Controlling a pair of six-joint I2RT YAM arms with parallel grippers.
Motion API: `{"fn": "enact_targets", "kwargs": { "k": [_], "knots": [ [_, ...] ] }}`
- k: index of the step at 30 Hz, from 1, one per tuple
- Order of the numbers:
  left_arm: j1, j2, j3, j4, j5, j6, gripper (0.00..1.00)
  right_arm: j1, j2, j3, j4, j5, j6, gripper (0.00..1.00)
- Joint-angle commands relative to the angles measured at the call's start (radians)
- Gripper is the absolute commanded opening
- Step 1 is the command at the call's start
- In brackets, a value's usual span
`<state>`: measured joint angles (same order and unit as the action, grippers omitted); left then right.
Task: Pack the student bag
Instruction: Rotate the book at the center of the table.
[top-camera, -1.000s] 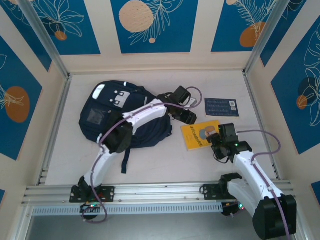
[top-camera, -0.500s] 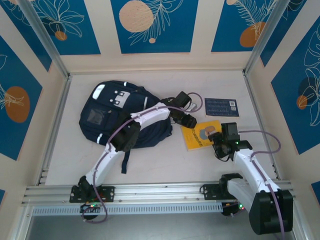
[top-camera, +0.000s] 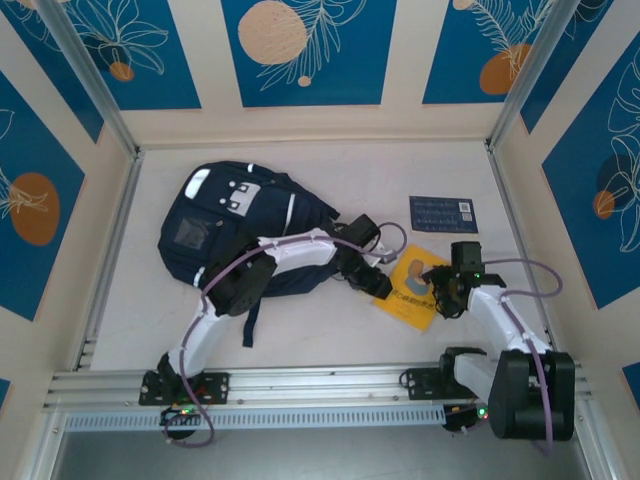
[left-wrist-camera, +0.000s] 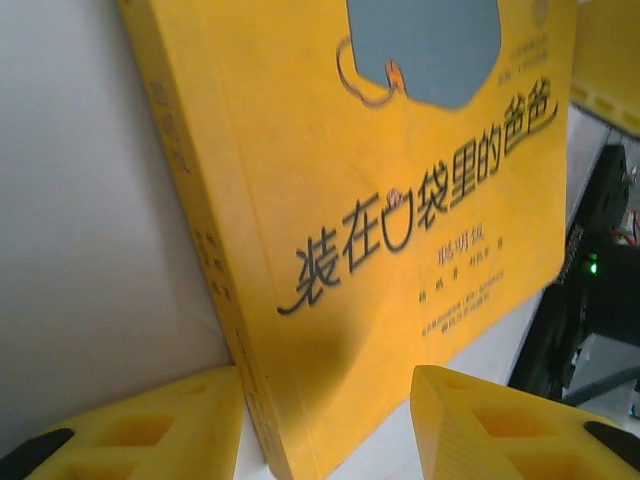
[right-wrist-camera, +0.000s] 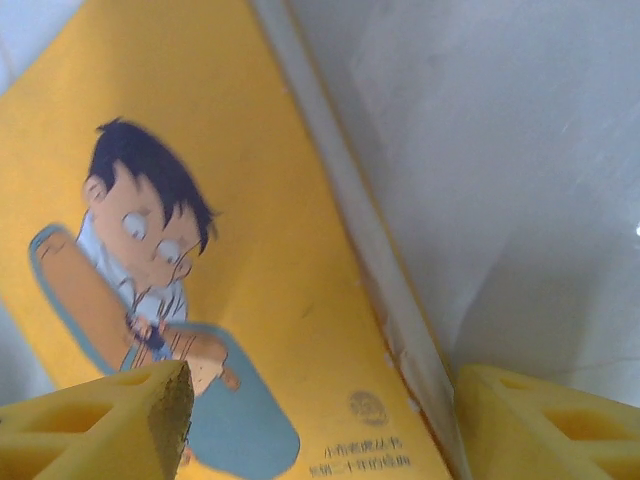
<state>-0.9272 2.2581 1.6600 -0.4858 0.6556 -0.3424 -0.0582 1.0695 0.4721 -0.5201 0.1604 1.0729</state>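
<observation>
The student bag (top-camera: 215, 225), a navy backpack with white stripes, lies flat at the table's left middle, and my left arm reaches across it. To its right a yellow picture book (top-camera: 410, 302) lies turned like a diamond. My left gripper (top-camera: 372, 277) is at the book's left corner. In the left wrist view the spine corner of the book (left-wrist-camera: 400, 200) sits between the fingers of that gripper (left-wrist-camera: 325, 385); the right finger is clear of it. My right gripper (top-camera: 437, 290) is at the book's right side, open (right-wrist-camera: 322, 385) astride the page edge of the book (right-wrist-camera: 250, 250).
A small navy booklet (top-camera: 443, 214) lies flat behind the book near the right wall. Metal frame posts and patterned walls box in the white table (top-camera: 330, 335). An aluminium rail (top-camera: 320, 385) runs along the near edge by the arm bases.
The yellow book has turned and slid toward the near edge. My left gripper followed it down, narrowing slightly. The right gripper stayed at the book's right side and widened.
</observation>
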Motion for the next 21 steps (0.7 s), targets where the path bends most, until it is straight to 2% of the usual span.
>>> {"fn": "enact_targets", "kwargs": {
  "k": [1,4,8,16,21],
  "knots": [
    [0.008,-0.060,-0.029,0.029,-0.019,-0.030,0.48,-0.007,0.068,0.050,0.018,-0.046,-0.084,0.70],
    [0.026,-0.061,-0.033,0.059,-0.076,-0.069,0.49,-0.001,0.135,0.076,0.043,-0.087,-0.147,0.70],
    [0.048,-0.064,-0.010,0.092,-0.115,-0.102,0.49,0.032,0.198,0.105,0.111,-0.229,-0.258,0.69],
    [0.070,-0.028,0.037,0.047,-0.213,-0.100,0.49,0.110,0.210,0.088,0.255,-0.417,-0.321,0.65],
    [0.070,-0.037,-0.003,0.060,-0.217,-0.097,0.47,0.111,0.176,0.087,0.254,-0.435,-0.319,0.61]
  ]
}}
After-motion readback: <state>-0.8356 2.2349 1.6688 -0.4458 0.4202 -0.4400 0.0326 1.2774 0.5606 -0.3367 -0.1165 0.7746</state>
